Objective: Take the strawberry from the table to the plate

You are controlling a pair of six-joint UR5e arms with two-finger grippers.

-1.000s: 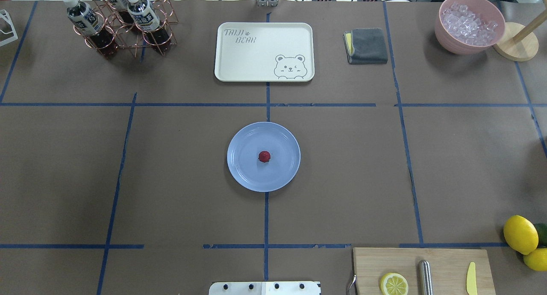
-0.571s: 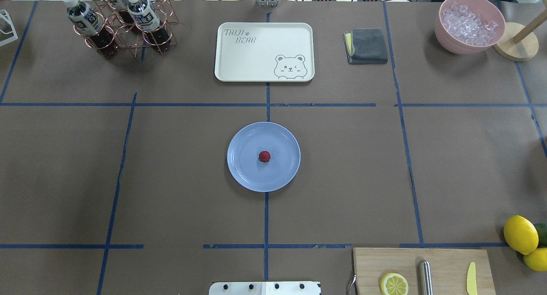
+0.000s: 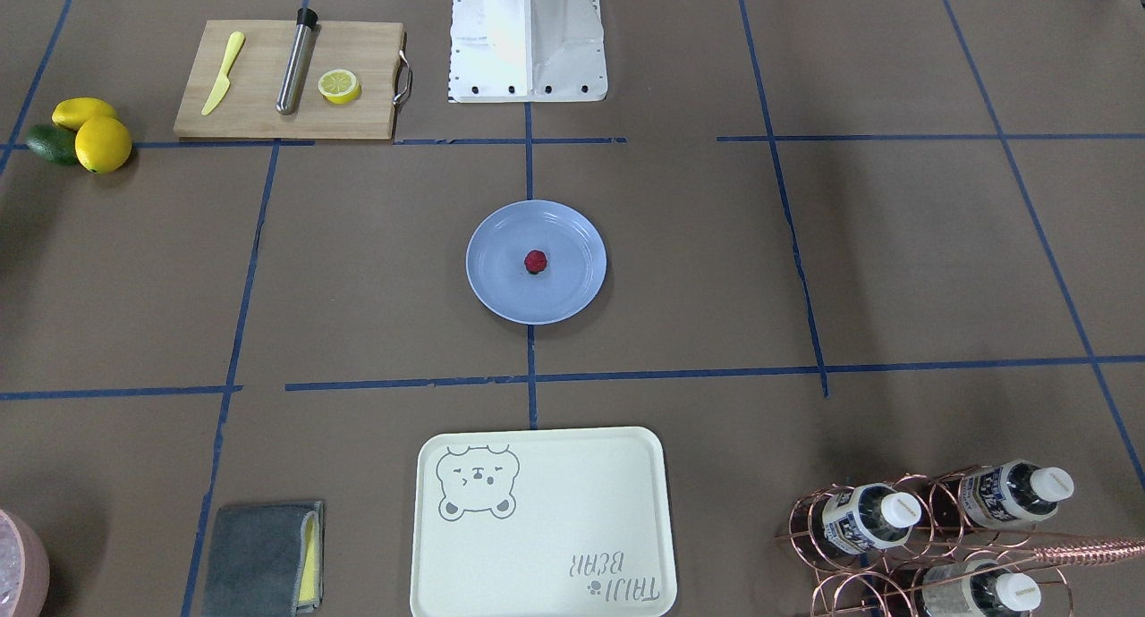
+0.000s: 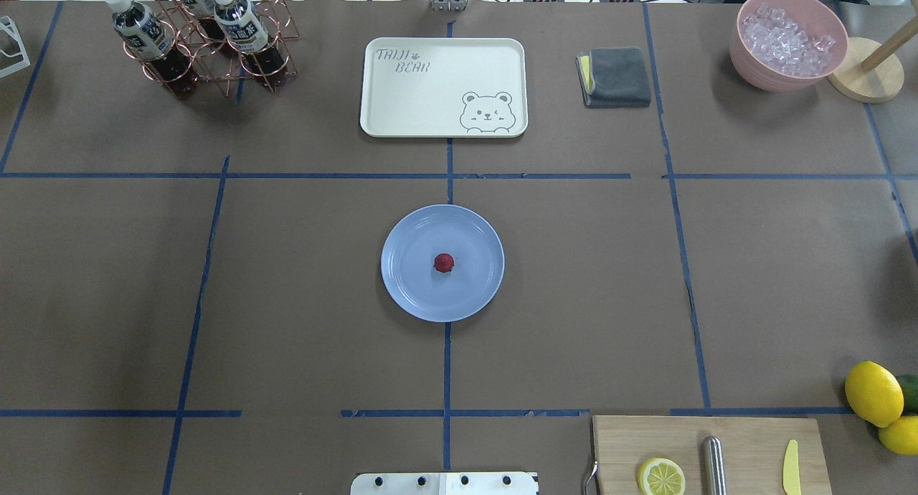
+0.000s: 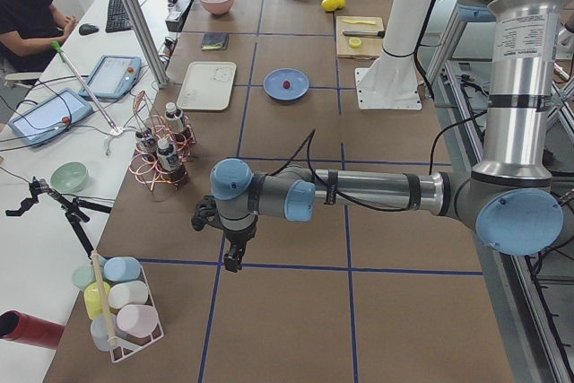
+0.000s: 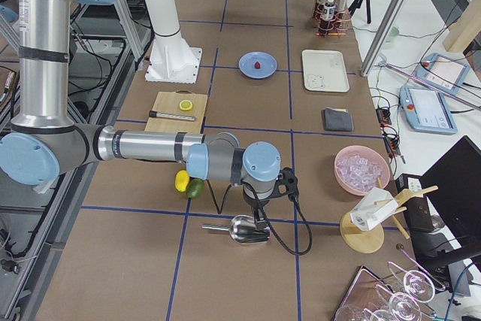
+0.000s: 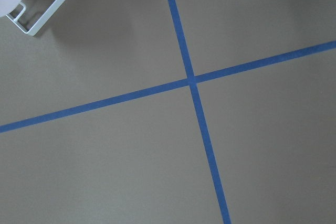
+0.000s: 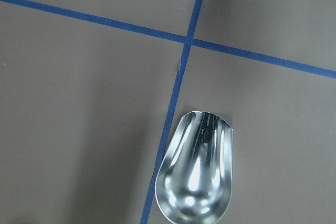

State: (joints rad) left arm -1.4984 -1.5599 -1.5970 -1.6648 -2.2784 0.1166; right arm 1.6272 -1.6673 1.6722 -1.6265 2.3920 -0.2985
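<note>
The small dark-red strawberry (image 4: 444,262) (image 3: 535,260) lies in the middle of the light-blue plate (image 4: 409,287) (image 3: 496,282), at the centre of the brown-paper table (image 4: 301,301). No gripper is near it. My left gripper (image 5: 232,263) hangs over the table's far left end, seen only in the exterior left view; I cannot tell whether it is open or shut. My right gripper (image 6: 260,218) hangs over a metal scoop (image 8: 197,174) at the far right end, and I cannot tell its state either.
A cream bear tray (image 4: 443,86), a bottle rack (image 4: 208,36), a grey cloth (image 4: 615,77) and a pink bowl of ice (image 4: 789,39) line the far side. A cutting board (image 4: 746,437) and lemons (image 4: 873,393) sit near right. A person (image 5: 27,6) sits beside the table.
</note>
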